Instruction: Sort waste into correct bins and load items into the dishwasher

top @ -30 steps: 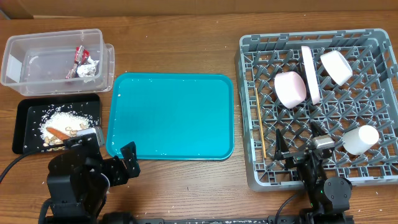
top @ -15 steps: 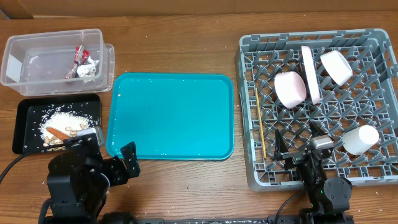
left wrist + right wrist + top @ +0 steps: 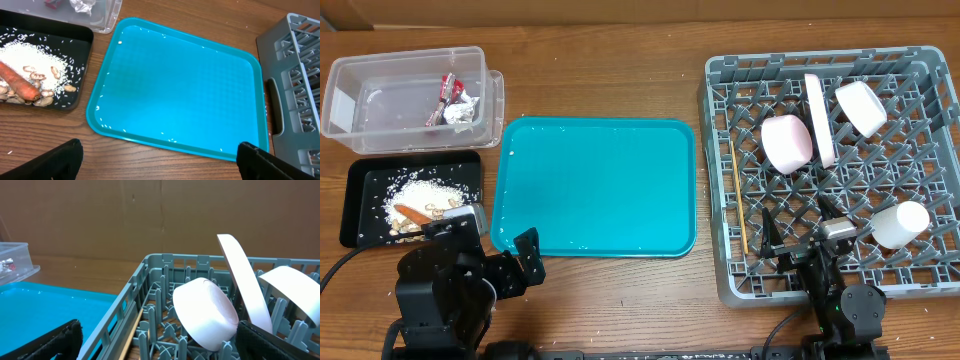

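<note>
The clear tub [image 3: 380,75] at the back left holds the red wrapper [image 3: 448,87] and the foil ball [image 3: 464,108]. The black tray [image 3: 360,180] holds rice [image 3: 420,193] and the carrot stick [image 3: 412,213]; the left wrist view shows the rice [image 3: 30,52] and the carrot stick [image 3: 20,86] too. The grey rack [image 3: 720,230] holds two bowls [image 3: 787,142] [image 3: 860,107], the upright plate [image 3: 819,120], the cup [image 3: 900,224] and a chopstick. My left gripper [image 3: 500,250] [image 3: 162,162] is open and empty at the teal tray's near edge. My right gripper [image 3: 802,228] [image 3: 157,340] is open and empty over the rack's front.
The teal serving tray [image 3: 595,185] lies between the bins and the rack, with a few rice grains on it. The right wrist view shows a bowl [image 3: 205,310], the plate [image 3: 245,280] and a chopstick [image 3: 132,330] just ahead. A brown cardboard wall stands behind the table.
</note>
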`<state>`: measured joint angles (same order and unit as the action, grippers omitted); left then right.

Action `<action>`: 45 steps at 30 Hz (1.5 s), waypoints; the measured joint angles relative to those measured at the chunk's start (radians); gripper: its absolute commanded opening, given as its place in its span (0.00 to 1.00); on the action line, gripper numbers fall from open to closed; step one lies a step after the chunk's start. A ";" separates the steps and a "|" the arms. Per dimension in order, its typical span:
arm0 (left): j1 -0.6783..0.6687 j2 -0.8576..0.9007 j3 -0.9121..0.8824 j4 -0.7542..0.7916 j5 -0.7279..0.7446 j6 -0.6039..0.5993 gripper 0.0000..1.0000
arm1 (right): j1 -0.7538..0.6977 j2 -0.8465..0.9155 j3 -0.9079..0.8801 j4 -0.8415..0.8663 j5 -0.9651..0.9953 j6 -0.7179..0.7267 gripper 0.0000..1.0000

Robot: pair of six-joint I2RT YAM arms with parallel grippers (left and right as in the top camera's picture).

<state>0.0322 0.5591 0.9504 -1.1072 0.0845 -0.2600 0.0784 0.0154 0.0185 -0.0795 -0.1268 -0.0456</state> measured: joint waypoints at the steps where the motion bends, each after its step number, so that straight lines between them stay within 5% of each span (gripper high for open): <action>1: 0.000 0.000 0.000 0.000 0.000 0.000 1.00 | 0.000 0.000 0.000 0.000 0.000 0.000 1.00; 14: 0.000 -0.112 -0.090 0.062 -0.045 0.005 1.00 | 0.000 0.000 0.000 0.000 0.000 0.000 1.00; 26: -0.029 -0.474 -0.631 0.614 -0.060 0.005 1.00 | 0.000 0.000 0.000 0.001 0.000 0.000 1.00; 35: -0.031 -0.543 -0.908 1.109 -0.039 0.071 1.00 | 0.000 -0.001 0.000 0.000 0.000 0.000 1.00; 45: -0.033 -0.544 -0.941 1.039 -0.005 0.142 1.00 | 0.000 -0.001 0.000 0.001 0.000 0.000 1.00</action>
<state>-0.0006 0.0151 0.0090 -0.0681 0.0792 -0.1184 0.0784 0.0147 0.0185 -0.0788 -0.1272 -0.0460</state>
